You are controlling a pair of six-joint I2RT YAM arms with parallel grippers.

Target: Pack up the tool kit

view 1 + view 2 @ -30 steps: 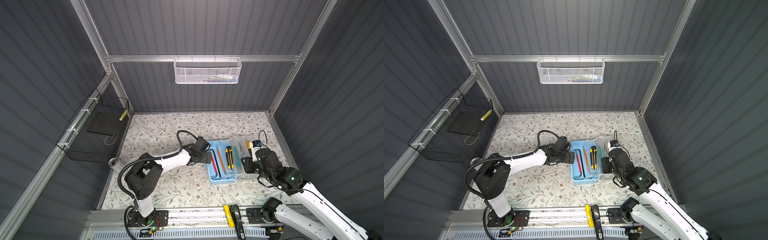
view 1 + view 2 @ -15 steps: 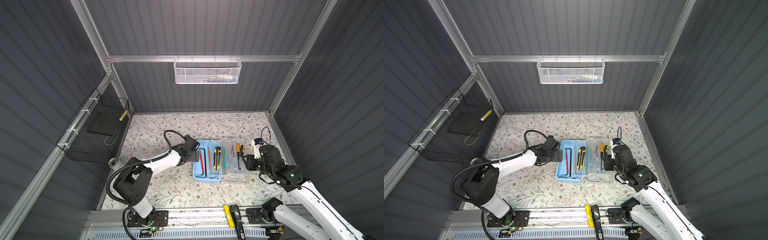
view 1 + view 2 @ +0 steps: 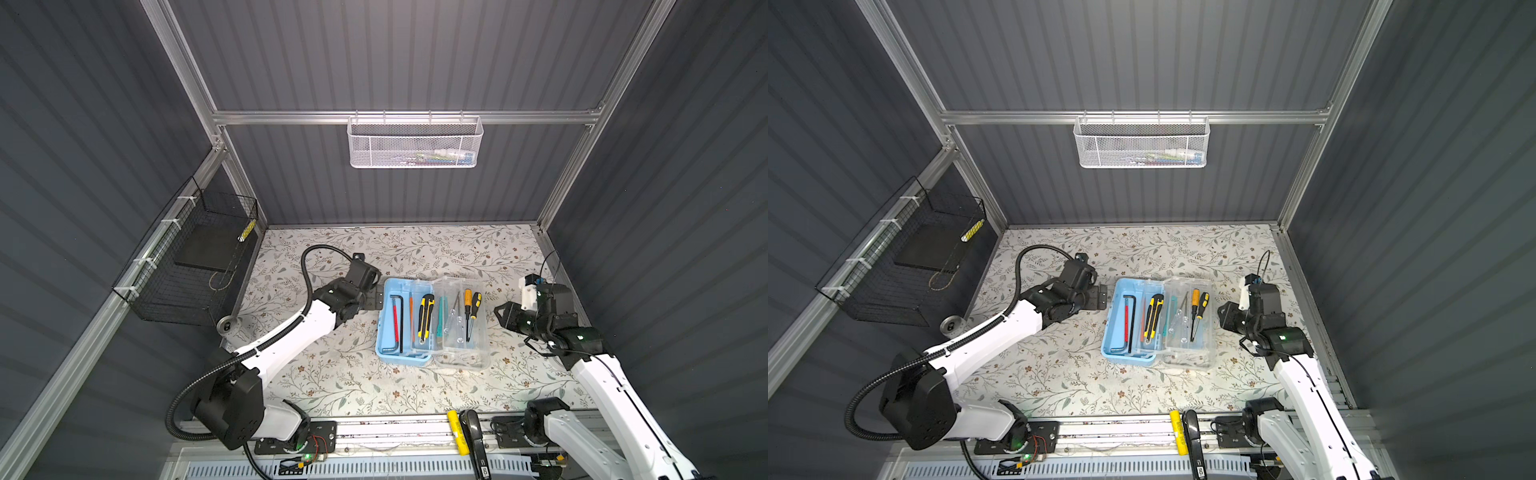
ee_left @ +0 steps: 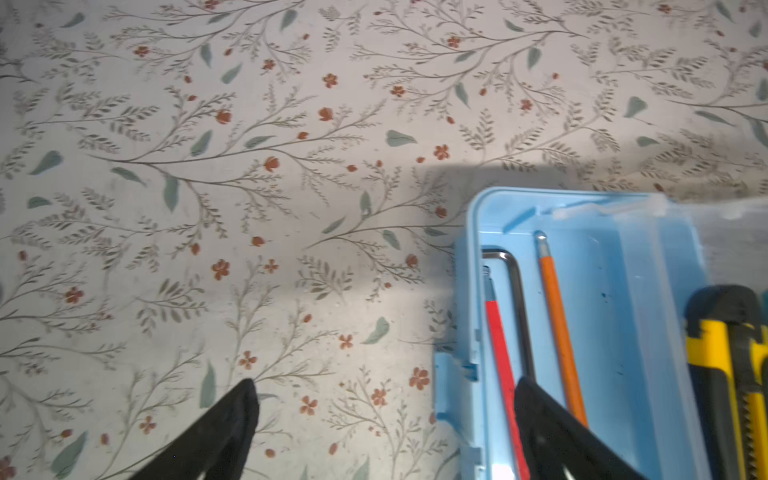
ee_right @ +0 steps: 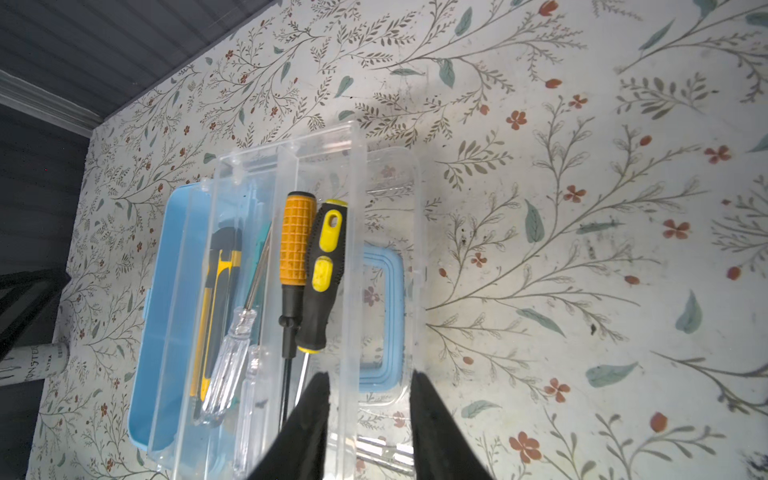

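While the tool kit lies open at lower centre of both top views, I judge the packing mostly done. Hex keys and a utility knife lie in its blue base, and two screwdrivers lie in the clear half to the right. Closing and latching are left. Whether the things in the white mesh basket at upper centre belong inside, I cannot tell.

My left gripper stands wide open and empty at the base's left wall. My right gripper, part open, grips nothing just right of the clear half.

Only the right wrist view shows the blue handle under the clear plastic. Only the left wrist view shows one of my left fingers over the red key.
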